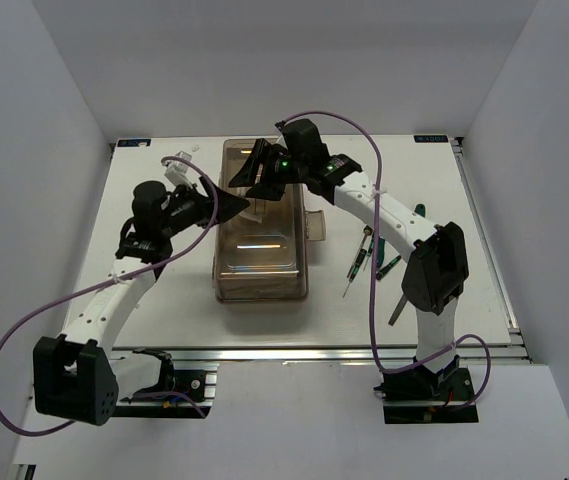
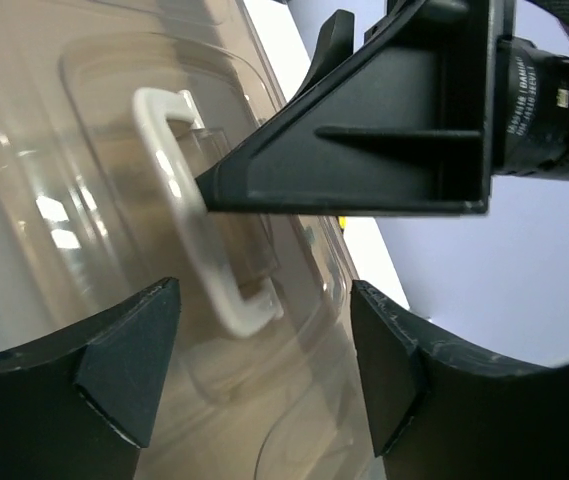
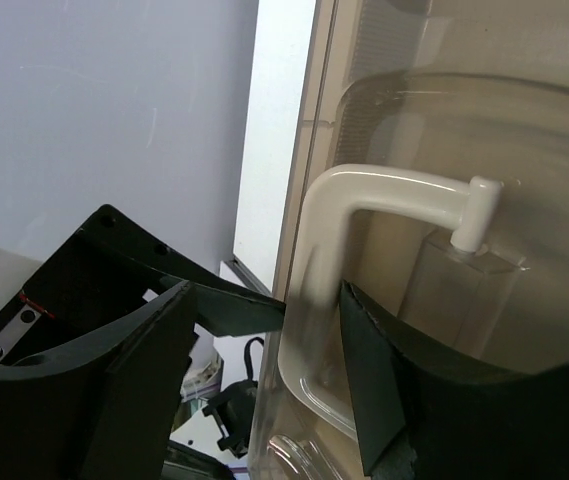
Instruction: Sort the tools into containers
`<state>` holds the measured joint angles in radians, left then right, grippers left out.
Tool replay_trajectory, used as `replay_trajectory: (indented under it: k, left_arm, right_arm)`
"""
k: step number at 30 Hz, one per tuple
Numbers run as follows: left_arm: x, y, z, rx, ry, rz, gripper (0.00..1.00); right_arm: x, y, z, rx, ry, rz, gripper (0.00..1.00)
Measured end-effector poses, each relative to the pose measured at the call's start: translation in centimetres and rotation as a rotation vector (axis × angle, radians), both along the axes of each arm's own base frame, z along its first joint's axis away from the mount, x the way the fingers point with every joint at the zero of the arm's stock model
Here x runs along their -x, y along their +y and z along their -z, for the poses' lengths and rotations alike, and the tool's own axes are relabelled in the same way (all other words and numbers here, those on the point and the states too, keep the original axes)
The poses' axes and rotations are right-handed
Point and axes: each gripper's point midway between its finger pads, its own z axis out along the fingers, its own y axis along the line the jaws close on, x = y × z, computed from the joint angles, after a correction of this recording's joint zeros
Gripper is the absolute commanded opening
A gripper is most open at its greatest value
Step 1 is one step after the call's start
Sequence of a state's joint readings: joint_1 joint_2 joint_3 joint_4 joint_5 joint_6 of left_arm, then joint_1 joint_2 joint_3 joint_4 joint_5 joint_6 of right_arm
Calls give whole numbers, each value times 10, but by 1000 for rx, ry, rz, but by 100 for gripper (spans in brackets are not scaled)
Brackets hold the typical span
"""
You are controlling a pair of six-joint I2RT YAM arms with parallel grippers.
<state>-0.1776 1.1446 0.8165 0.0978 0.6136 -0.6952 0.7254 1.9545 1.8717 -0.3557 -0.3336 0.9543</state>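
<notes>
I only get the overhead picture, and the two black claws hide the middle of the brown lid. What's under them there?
Observer: A pale handle on the lid. The right wrist view shows it between the open fingers of the right gripper, not clamped.
Visitor: And the other claw, is it grabbing too?
Observer: No. In its own camera the left gripper is open and empty, aimed at that same handle.

I see the toolbox (image 1: 259, 250) filling the middle. The left gripper (image 1: 232, 205) and right gripper (image 1: 257, 172) crowd its upper end, almost meeting. Loose tools (image 1: 364, 255) block the right. The bare table (image 1: 194, 315) at lower middle is free.
</notes>
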Motion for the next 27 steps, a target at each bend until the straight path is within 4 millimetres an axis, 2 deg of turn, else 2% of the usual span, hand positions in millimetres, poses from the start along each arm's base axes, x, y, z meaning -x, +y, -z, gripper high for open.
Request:
replay_trajectory:
  k: [9,13,18,20,23,25,27]
  left_arm:
    - [-20,-13,7,-46,37,-55,73]
    - [-32,-18,9,-64,44,-67,62]
    - [-39,-23,16,-84,68,-72,47]
    - [-41,-25,19,-92,79,-71,40]
    - [-44,-28,24,-106,99,-71,28]
    - [-44,-27,25,-110,131,-79,23]
    - [-45,-26,24,-117,162,-94,16]
  right_arm:
    - [0,-1,1,-39,23,-23,62]
    - [-1,-2,0,-52,29,-21,62]
    - [-16,-16,-12,-74,-50,-37,62]
    - [-33,-32,-22,-82,-124,-34,62]
    - [-62,-68,-36,-73,-238,-5,66]
    - [-88,-112,-51,-44,-351,42,68]
    - [-103,-153,-59,-3,-447,84,70]
